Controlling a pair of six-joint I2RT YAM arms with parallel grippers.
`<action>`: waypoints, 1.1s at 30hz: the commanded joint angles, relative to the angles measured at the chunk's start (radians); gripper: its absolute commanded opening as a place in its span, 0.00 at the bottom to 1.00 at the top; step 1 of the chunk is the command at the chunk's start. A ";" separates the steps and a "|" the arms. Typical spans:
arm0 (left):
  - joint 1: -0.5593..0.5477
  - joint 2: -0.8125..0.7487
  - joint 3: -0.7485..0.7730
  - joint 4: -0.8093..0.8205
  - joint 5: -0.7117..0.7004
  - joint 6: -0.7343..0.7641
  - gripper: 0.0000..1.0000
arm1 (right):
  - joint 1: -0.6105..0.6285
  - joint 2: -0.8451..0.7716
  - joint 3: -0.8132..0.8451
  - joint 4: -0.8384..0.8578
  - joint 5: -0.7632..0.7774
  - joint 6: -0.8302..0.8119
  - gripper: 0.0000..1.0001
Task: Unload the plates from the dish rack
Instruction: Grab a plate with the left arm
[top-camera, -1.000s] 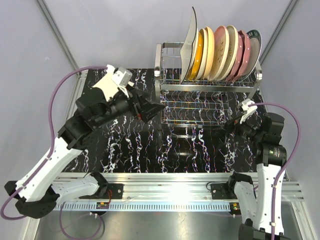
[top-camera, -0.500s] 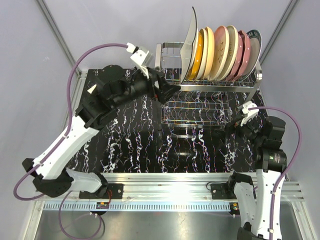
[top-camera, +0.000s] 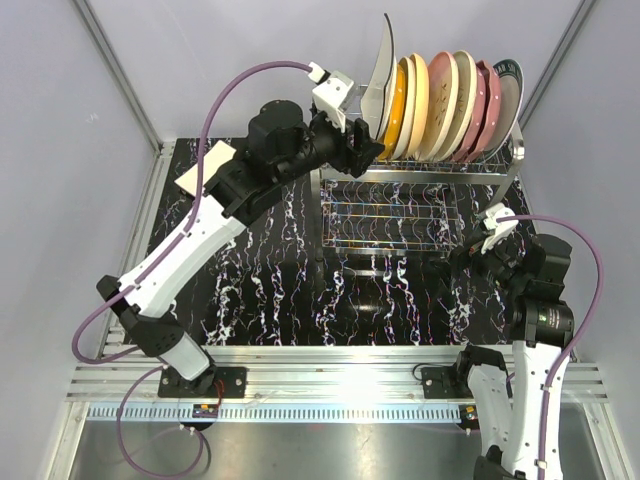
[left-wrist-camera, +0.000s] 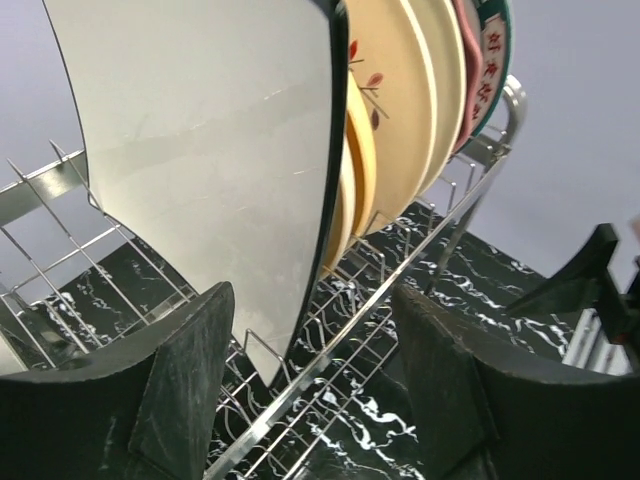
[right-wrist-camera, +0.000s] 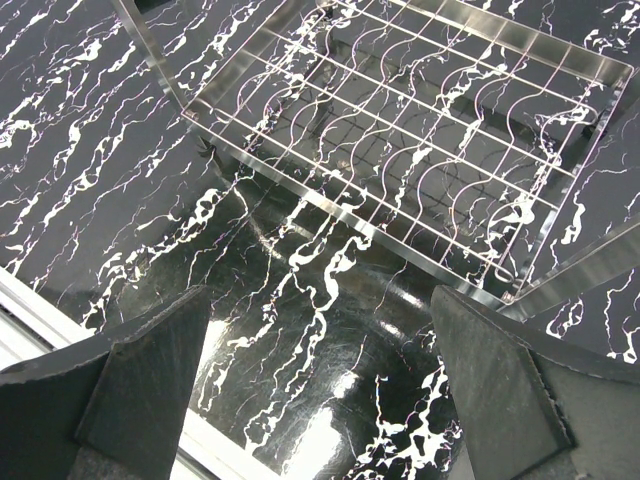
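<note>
1. A glossy white square plate (top-camera: 380, 80) (left-wrist-camera: 200, 150) stands on edge at the left end of the row of round plates (top-camera: 450, 95) in the upper tier of the shiny chrome wire dish rack (top-camera: 430, 174) (left-wrist-camera: 420, 250) (right-wrist-camera: 400, 110). There are bare tines to its left, and a yellow-orange plate (top-camera: 393, 112) sits close on its right.
2. The left gripper (top-camera: 368, 152) (left-wrist-camera: 310, 340) straddles that plate's lower corner. Its jaws are partly open, with one dark finger on each side and a gap visible on both. It seems to hold nothing, though contact lower down is hard to judge.
3. The right gripper (top-camera: 462, 252) (right-wrist-camera: 320, 350) hangs with its jaws wide and empty. It is over the black white-veined table (top-camera: 270, 270) (right-wrist-camera: 100, 150), just beside the near right corner of the rack's lower tier.
4. The lower tier is a flat grid with curved wires.
5. The round plates overlap, so mostly their rims show. In the left wrist view the square plate's top is cut off.
</note>
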 joint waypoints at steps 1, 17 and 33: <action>-0.011 0.002 0.041 0.080 -0.057 0.051 0.66 | -0.004 -0.009 -0.004 0.008 0.015 -0.013 1.00; -0.048 0.068 0.024 0.207 -0.234 0.203 0.54 | -0.004 -0.011 -0.004 0.005 0.016 -0.015 1.00; -0.079 0.086 -0.031 0.296 -0.351 0.281 0.46 | -0.005 -0.014 -0.005 0.008 0.019 -0.016 1.00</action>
